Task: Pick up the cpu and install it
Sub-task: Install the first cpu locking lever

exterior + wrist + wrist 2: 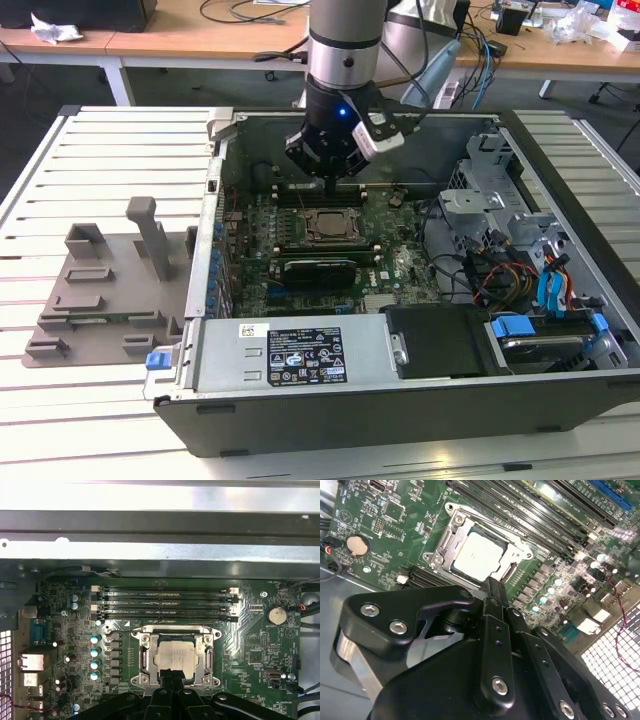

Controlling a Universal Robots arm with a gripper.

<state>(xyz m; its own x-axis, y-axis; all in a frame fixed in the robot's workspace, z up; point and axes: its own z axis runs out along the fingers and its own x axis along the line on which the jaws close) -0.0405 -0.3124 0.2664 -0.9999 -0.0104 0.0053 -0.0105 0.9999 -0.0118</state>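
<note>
**Chip lying in its socket, gripper just above it**

The cpu (176,656) is seen lying flat inside the socket frame (145,661) on the motherboard (65,630), its pale metal top facing up and its edges running parallel to the frame in both wrist views. The gripper (492,587) is held directly over the near edge of the chip, with the fingers drawn together into one narrow tip; nothing is seen clamped between them, so it is judged to be closed and empty. Whether the tip touches the chip cannot be told. In the exterior view the gripper (330,178) hangs over the middle of the open computer case (560,300), above the socket.

For the seating to be done well, the chip should be checked for lying level, with no corner raised on the frame. Any pressure is best applied straight down and lightly, since a sideways push could shift the chip across the contacts beneath. The memory slots (165,602) just beside the socket should be kept clear of the arm.
</note>
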